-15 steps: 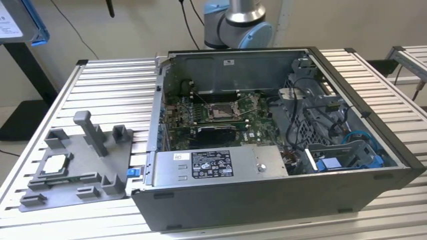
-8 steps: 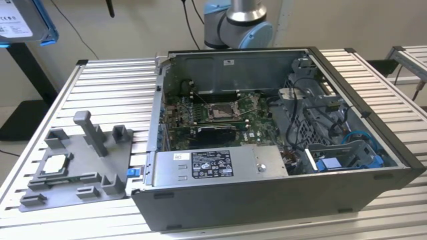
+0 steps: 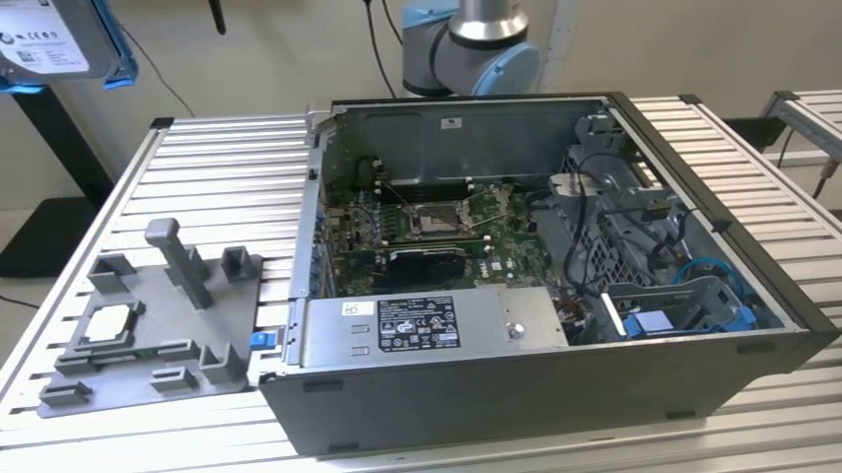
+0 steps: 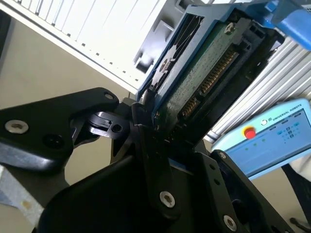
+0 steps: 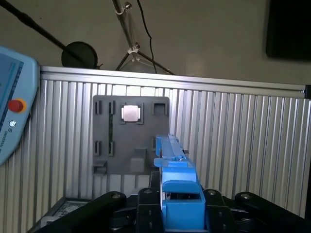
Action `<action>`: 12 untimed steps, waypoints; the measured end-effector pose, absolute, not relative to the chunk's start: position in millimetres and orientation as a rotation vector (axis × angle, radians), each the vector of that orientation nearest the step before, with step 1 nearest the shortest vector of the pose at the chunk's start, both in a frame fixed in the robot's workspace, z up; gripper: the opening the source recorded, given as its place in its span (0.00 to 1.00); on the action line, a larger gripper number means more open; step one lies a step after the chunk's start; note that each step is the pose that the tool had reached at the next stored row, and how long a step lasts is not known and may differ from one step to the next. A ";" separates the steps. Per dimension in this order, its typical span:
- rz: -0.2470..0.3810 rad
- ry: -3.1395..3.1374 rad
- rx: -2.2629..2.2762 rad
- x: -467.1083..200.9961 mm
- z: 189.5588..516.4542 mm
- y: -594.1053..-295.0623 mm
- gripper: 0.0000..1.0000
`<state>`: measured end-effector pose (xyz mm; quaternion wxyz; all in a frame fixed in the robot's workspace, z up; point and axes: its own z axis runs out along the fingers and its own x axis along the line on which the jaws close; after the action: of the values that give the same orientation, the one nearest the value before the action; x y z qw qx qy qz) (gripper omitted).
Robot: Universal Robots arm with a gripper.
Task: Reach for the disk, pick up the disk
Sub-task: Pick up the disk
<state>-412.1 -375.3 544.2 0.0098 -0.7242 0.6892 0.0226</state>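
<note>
The gripper (image 4: 154,127) is clamped on the disk (image 4: 194,77), with a black finger pressed against each face. In the exterior view the disk is held high, well clear of the computer case (image 3: 526,325). The disk is cut off by the edge, and the small print on its white label (image 3: 37,47) is unreadable. Of the arm, a blue-grey joint (image 3: 474,44) shows behind the case.

The disk (image 3: 50,41), blue-framed, white-labelled; aloft, high at the exterior view's left.
</note>
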 end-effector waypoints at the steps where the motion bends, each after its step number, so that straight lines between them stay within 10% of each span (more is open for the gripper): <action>1: 0.071 2.152 -2.261 -409.6 544.2 -375.3 0.00; 12: 0.072 2.152 -2.262 -378.1 544.2 -375.3 0.00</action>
<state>-378.1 -375.3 544.2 0.0094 -0.7242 0.6892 0.0230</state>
